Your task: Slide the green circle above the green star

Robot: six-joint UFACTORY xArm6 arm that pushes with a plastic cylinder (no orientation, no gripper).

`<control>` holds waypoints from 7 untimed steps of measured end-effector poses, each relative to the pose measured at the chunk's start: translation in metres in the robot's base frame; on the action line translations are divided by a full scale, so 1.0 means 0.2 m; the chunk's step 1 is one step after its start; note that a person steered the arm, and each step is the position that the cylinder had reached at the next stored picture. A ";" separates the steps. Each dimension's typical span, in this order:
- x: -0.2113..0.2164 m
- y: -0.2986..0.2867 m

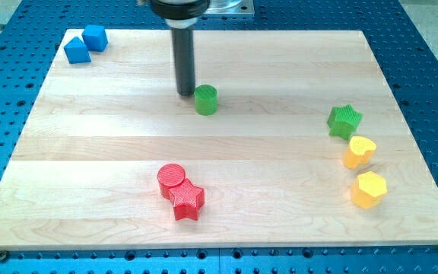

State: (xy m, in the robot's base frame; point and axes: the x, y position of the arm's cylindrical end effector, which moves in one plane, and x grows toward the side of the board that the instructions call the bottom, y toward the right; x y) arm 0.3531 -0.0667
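The green circle (206, 100) sits on the wooden board a little above the middle. The green star (344, 121) lies far to the view's right, slightly lower than the circle. My tip (185, 93) is on the board just left of the green circle, close to it or touching its left side. The dark rod rises straight up from there to the view's top.
A red circle (172, 180) and a red star (187, 201) touch each other at the lower middle. A yellow heart (359, 151) and a yellow hexagon (369, 189) lie below the green star. Two blue blocks (86, 45) sit at the top left corner of the board (90, 152).
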 end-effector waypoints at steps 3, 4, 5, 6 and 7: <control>0.26 0.39; 0.23 0.21; 0.14 0.29; 0.14 0.63; 0.14 0.57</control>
State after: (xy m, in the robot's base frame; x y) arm 0.3812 0.0472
